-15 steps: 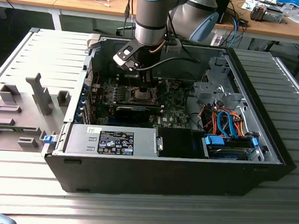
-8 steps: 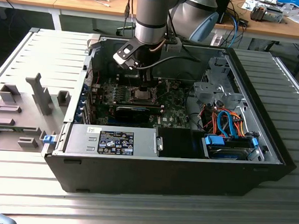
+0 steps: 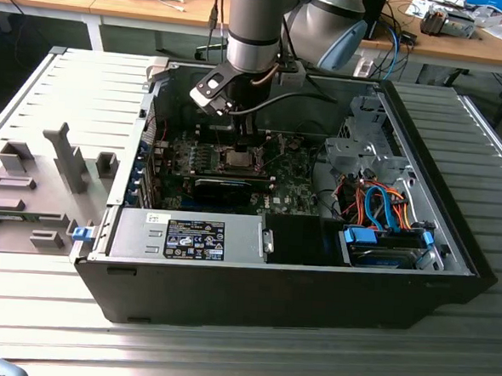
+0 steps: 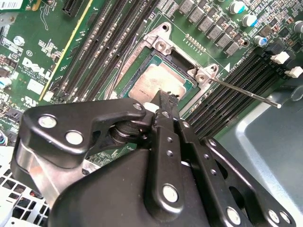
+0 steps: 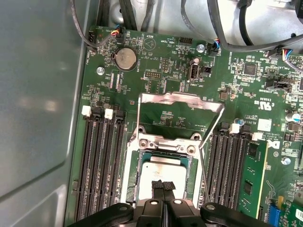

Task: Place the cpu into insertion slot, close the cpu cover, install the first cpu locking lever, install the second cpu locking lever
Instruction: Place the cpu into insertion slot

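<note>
Slatted metal table (image 3: 224, 348) holds an open computer case (image 3: 270, 302). Inside, the cpu (image 5: 163, 169) already lies in the insertion slot (image 5: 163, 142). The cpu cover (image 5: 180, 98) is flipped open and a locking lever (image 4: 246, 93) juts free. The gripper (image 5: 163, 185), clenched and empty, hovers just over the chip.

Soft, even room light falls from above. In the exterior view the case (image 3: 296, 293) interior sits in shade. In the first wrist view, just beyond the jaws, the cpu (image 5: 158, 169) and cover (image 5: 180, 98) show mild glare; the case wall (image 5: 38, 94) reflects pale patches.
</note>
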{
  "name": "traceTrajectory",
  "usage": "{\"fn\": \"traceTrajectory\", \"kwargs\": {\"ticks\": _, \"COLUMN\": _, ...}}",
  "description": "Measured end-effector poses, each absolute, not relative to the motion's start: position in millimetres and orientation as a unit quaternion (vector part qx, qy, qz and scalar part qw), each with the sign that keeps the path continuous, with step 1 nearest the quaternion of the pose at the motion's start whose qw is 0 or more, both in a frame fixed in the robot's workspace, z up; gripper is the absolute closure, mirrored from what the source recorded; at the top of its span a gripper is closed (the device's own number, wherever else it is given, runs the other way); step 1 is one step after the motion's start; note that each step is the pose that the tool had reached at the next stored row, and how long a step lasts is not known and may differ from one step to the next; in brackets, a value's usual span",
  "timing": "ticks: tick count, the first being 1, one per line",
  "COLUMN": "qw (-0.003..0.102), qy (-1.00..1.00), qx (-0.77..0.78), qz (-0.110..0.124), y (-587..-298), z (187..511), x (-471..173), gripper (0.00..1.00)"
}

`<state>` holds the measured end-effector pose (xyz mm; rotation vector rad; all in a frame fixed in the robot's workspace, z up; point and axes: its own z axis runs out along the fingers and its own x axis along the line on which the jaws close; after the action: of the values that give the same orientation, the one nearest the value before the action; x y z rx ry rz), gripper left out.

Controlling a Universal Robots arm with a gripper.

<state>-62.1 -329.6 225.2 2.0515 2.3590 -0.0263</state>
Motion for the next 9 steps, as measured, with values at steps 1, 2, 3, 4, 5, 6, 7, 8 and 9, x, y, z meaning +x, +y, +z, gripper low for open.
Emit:
{"fn": "traceTrajectory", "kwargs": {"ticks": 1, "qw": 0.008, "qy": 0.755, "qx": 0.656, "qz": -0.009, "y": -329.6, "z": 225.5, "x": -62.1, "gripper": 0.89}}
{"fn": "traceTrajectory", "kwargs": {"ticks": 2, "qw": 0.008, "qy": 0.755, "qx": 0.656, "qz": -0.008, "y": -329.6, "z": 225.7, "x": -62.1, "gripper": 0.89}}
{"fn": "traceTrajectory", "kwargs": {"ticks": 3, "qw": 0.008, "qy": 0.755, "qx": 0.656, "qz": -0.009, "y": -329.6, "z": 225.9, "x": -62.1, "gripper": 0.89}}
{"fn": "traceTrajectory", "kwargs": {"ticks": 4, "qw": 0.008, "qy": 0.755, "qx": 0.656, "qz": -0.009, "y": -329.6, "z": 229.6, "x": -62.1, "gripper": 0.89}}
{"fn": "traceTrajectory", "kwargs": {"ticks": 5, "qw": 0.008, "qy": 0.755, "qx": 0.656, "qz": -0.009, "y": -329.6, "z": 230.3, "x": -62.1, "gripper": 0.89}}
{"fn": "traceTrajectory", "kwargs": {"ticks": 6, "qw": 0.008, "qy": 0.755, "qx": 0.656, "qz": -0.009, "y": -329.6, "z": 230.3, "x": -62.1, "gripper": 0.89}}
{"fn": "traceTrajectory", "kwargs": {"ticks": 7, "qw": 0.008, "qy": 0.755, "qx": 0.656, "qz": -0.009, "y": -329.6, "z": 230.3, "x": -62.1, "gripper": 0.89}}
{"fn": "traceTrajectory", "kwargs": {"ticks": 8, "qw": 0.008, "qy": 0.755, "qx": 0.656, "qz": -0.009, "y": -329.6, "z": 230.4, "x": -62.1, "gripper": 0.89}}
{"fn": "traceTrajectory", "kwargs": {"ticks": 9, "qw": 0.008, "qy": 0.755, "qx": 0.656, "qz": -0.009, "y": -329.6, "z": 230.4, "x": -62.1, "gripper": 0.89}}
